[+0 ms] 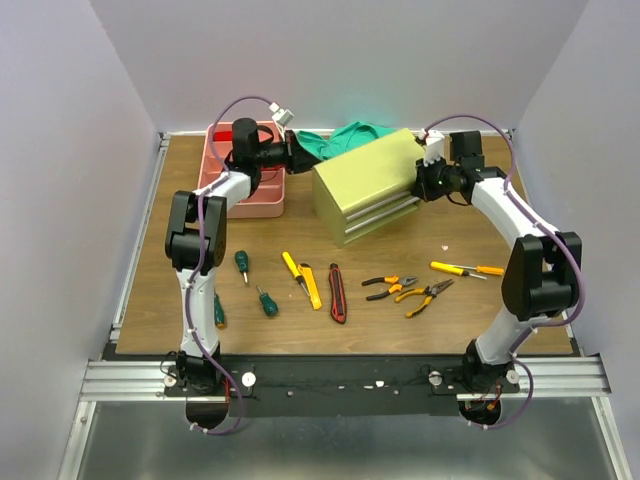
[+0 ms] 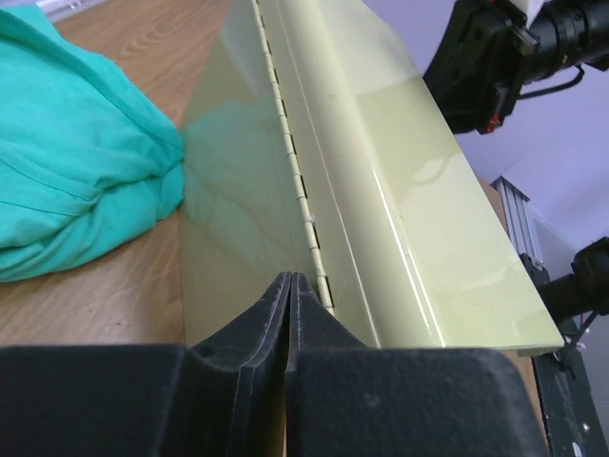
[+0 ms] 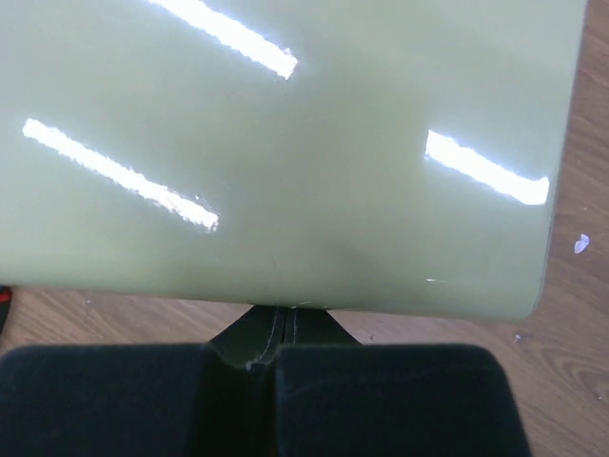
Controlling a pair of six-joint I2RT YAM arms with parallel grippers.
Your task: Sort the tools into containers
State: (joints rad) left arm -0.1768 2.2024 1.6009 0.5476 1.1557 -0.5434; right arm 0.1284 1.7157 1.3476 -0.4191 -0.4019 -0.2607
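Note:
The olive-green chest (image 1: 368, 183) stands at the back middle of the table. My left gripper (image 1: 303, 157) is shut and empty, its tips (image 2: 288, 282) against the chest's hinged back face (image 2: 247, 190). My right gripper (image 1: 420, 184) is shut and empty, its tips (image 3: 290, 315) at the chest's right end (image 3: 285, 152). The pink tray (image 1: 268, 203) lies back left, partly hidden by my left arm. Green-handled screwdrivers (image 1: 266, 301), a yellow knife (image 1: 311, 287), a red-black knife (image 1: 337, 293), two pliers (image 1: 425, 295) and yellow-handled screwdrivers (image 1: 452, 268) lie in a row at the front.
A green cloth (image 1: 345, 138) is bunched behind the chest, and also shows in the left wrist view (image 2: 76, 143). The right arm's wrist (image 2: 495, 57) shows beyond the chest's far end. Purple walls close in three sides of the table.

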